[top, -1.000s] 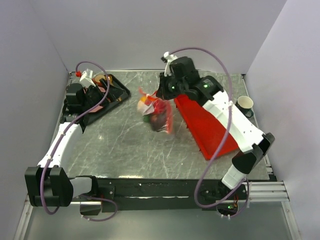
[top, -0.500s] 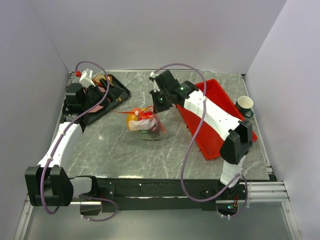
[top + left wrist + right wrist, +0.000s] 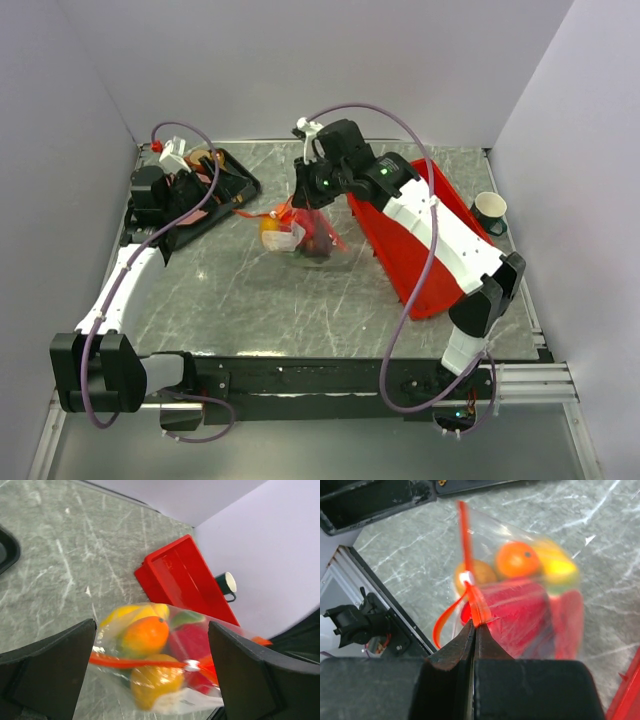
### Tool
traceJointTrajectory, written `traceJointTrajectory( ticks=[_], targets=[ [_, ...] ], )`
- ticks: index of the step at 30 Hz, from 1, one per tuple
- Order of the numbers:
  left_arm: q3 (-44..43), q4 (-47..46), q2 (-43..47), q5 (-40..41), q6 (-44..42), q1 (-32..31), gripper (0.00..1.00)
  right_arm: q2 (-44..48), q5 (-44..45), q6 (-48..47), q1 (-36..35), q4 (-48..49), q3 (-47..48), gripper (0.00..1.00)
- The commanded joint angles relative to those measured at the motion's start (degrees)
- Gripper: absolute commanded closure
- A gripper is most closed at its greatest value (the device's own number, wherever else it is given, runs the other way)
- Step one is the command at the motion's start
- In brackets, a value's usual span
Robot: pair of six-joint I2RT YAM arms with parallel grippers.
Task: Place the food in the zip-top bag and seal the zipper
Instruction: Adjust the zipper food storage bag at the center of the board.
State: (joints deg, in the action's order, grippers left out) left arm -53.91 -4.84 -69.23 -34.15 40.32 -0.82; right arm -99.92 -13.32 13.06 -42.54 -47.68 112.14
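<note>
Left arm extended far-left; left hand [image 3: 151, 627] jaws spread wide, holding nothing. Right arm arched toward centre, wrist raised; right hand [image 3: 474, 626] clamped tight on the zipper [image 3: 464, 540].

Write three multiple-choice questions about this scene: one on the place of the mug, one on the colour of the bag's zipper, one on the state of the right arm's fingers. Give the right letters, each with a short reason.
1. Where does the mug stand?
A) on the table, beside the red tray
B) inside the red tray
C) at the table's left edge

2. What colour is the zipper of the zip-top bag?
A) blue
B) orange-red
C) white

3. The right fingers are:
A) wide open above the bag
B) shut on the mug
C) shut on the zipper

Answers:
1 A, since the top view shows the mug on the table just right of the tray.
2 B, since the strip looks orange-red in both wrist views.
3 C, since the right wrist view shows the fingers pinched together on the strip.
</note>
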Motion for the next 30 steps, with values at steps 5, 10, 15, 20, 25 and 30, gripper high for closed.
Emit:
traceJointTrajectory(
  ticks=[5,10,15,20,25,30],
  targets=[
    [5.7,-21.7,-1.5,-18.9,3.5,0.2,0.01,2.4,1.9,-1.6,0.4,2.9,-5.4,1.0],
    [8.8,-32.3,-6.5,-21.2,6.3,-0.9,0.01,3.3,2.2,-3.6,2.2,1.4,-6.8,1.0],
    [9.6,-35.1,-7.1,-21.1,5.5,-3.0,0.01,9.0,3.0,-4.8,4.1,1.5,-10.4,1.0],
    [4.5,-30.5,-12.0,-22.1,1.3,-7.0,0.01,11.8,2.8,-6.1,6.4,2.2,-17.1,1.0],
    [-2.7,-30.9,-17.7,-20.4,-1.5,-11.8,0.01,13.4,1.8,-6.9,7.1,2.4,-20.5,1.0],
    [-15.2,-11.3,-25.0,-22.7,-14.9,-15.6,0.01,14.0,3.2,-7.6,8.6,2.2,-21.9,0.99]
  ],
)
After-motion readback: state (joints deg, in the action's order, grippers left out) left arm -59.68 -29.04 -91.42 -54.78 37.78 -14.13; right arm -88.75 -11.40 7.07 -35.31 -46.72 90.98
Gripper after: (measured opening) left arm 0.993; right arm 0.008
